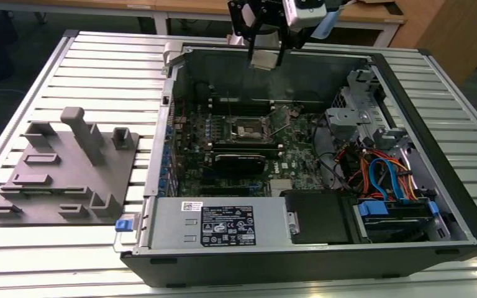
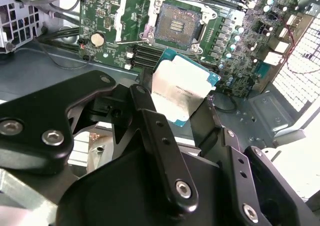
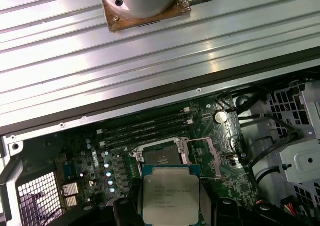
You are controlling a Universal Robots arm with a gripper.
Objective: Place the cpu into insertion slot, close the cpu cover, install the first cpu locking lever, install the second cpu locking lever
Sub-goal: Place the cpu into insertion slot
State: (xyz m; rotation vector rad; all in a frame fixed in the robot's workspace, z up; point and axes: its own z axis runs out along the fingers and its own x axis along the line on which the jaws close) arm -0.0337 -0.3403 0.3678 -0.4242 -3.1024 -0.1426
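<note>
- The cpu (image 2: 180, 88) hangs in the air above the open computer case (image 1: 437, 155), its silvery lid towards the wrist cameras and a green edge showing; in the exterior view it is high over the far wall of the case, well apart from the motherboard
- The gripper (image 2: 177, 103) is clamped on the chip, its black fingers (image 2: 145, 108) pressing two opposite edges; I'd say that's so the flat top and the underside go untouched and the chip travels level
- The insertion slot (image 3: 157, 156) lies bare, its dark centre showing inside the thin silver rim with nothing seated in it; in the first wrist view the chip's edges run roughly parallel to the socket's, which reads to me as deliberate lining-up
- The cpu cover (image 2: 120, 18) looks swung off to one side of the socket, leaving the opening free; I can't pick out the locking levers with any certainty
- Long black memory slots (image 3: 145, 128) run just beside the socket, and a coin cell battery (image 3: 220, 117) sits near it
- The case lies on its side on a slatted aluminium table (image 1: 97, 68), so the board faces up towards the arm; a grey fixture block (image 1: 64, 167) rests well apart, at the exterior view's left
</note>
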